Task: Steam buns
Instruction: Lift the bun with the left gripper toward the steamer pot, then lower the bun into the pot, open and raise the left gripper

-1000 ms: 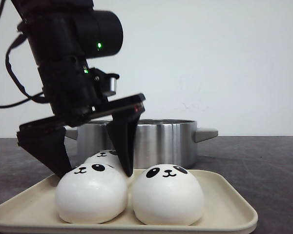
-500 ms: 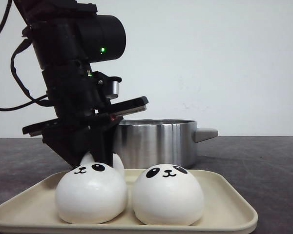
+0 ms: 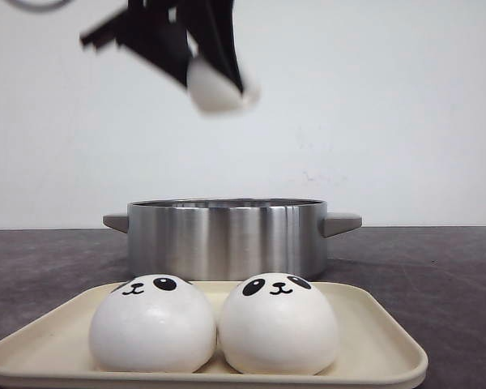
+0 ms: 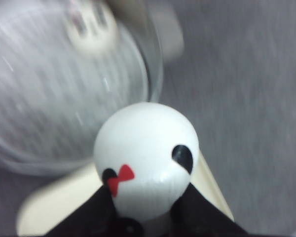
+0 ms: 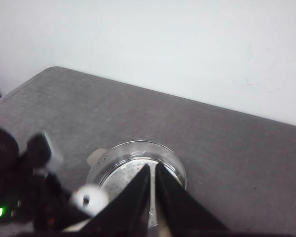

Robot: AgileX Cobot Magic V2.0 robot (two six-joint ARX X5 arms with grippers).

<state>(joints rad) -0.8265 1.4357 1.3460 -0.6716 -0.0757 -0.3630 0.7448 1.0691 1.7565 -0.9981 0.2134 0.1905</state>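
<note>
I hold a bun (image 3: 219, 87) clamped in my left tool (image 3: 196, 61) high above the pot (image 3: 227, 237) to clear its rim, while my right tool (image 5: 152, 190) hangs nearly closed and empty.

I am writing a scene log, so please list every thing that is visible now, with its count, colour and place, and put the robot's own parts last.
buns on the tray: two, white with black panda faces, side by side at the front of the tray.
bun in the pot: one, white, blurred, lying inside the pot.
held bun: one, white with black marks and a small red mark, high above the pot in the left tool.
pot: one, silver metal with two side handles, behind the tray.
tray: one, cream, nearest the front camera.
table: one, dark grey.
wall: white, behind the table.
left tool: black, raised, shut on the held bun.
right tool: black, shut, holding nothing, above the pot.
</note>
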